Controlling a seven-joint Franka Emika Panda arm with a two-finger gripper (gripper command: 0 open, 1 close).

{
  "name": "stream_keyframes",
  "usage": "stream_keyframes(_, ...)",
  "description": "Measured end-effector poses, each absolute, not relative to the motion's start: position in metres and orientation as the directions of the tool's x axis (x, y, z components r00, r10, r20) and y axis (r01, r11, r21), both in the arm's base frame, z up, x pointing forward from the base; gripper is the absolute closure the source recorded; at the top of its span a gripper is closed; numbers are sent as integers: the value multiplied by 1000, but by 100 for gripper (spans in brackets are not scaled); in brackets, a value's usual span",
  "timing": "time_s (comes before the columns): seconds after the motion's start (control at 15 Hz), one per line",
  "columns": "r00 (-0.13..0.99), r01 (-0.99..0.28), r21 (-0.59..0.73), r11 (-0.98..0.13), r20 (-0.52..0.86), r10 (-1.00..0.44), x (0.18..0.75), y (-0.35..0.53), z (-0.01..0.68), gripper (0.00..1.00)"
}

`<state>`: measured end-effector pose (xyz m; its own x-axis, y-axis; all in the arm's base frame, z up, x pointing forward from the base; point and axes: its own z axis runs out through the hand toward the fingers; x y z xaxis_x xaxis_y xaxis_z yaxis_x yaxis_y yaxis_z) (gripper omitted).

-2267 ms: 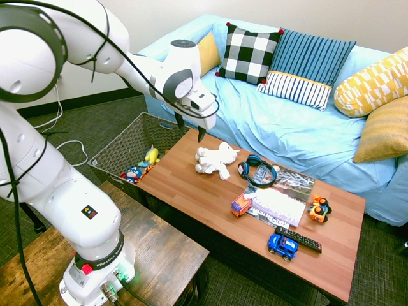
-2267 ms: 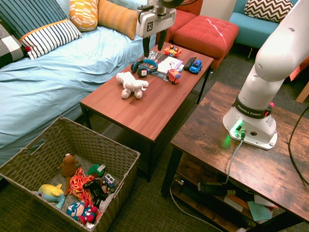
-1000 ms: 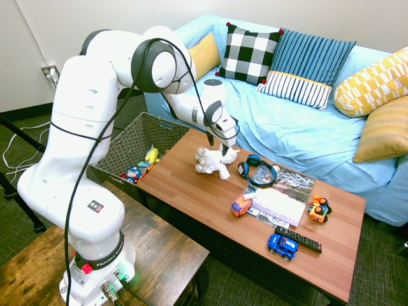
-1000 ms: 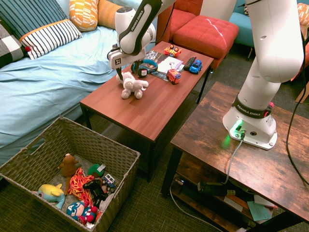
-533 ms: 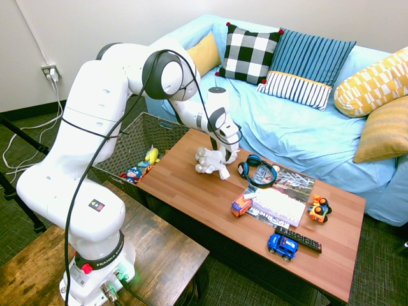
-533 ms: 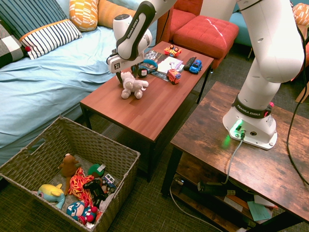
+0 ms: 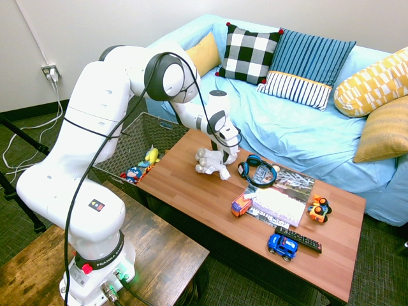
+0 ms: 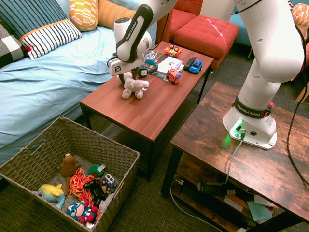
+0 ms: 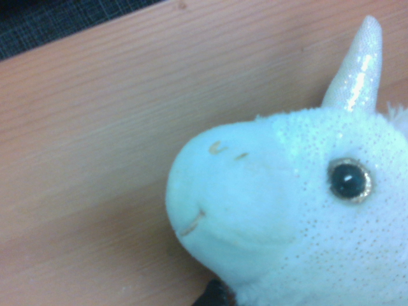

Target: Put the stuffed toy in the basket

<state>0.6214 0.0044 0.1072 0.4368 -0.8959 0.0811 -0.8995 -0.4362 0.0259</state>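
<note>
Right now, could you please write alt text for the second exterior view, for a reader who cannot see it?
A white robot arm's gripper is down on the stuffed toy on a wooden coffee table. The basket, already holding other toys, stands on the floor nearer the camera, beside a blue sofa.

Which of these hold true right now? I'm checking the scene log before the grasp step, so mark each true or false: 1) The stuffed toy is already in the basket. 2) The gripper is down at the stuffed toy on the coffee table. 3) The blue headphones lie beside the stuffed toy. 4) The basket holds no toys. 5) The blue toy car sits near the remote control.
1) False: the stuffed toy lies on the coffee table, outside the basket.
2) True: the gripper is at the toy's head.
3) True: the blue headphones lie just beyond it.
4) False: several toys lie in it.
5) True: the blue toy car is next to the remote control.
</note>
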Motion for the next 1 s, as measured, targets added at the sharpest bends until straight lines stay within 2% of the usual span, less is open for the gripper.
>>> stream_keyframes(0.33,509,-860,51,-507,40,-860,617,24,115,100)
stream_keyframes(0.67,571,-821,6,-572,29,-820,606,49,183,100)
stream_keyframes(1.0,700,-711,-62,-701,33,-713,570,167,243,100)
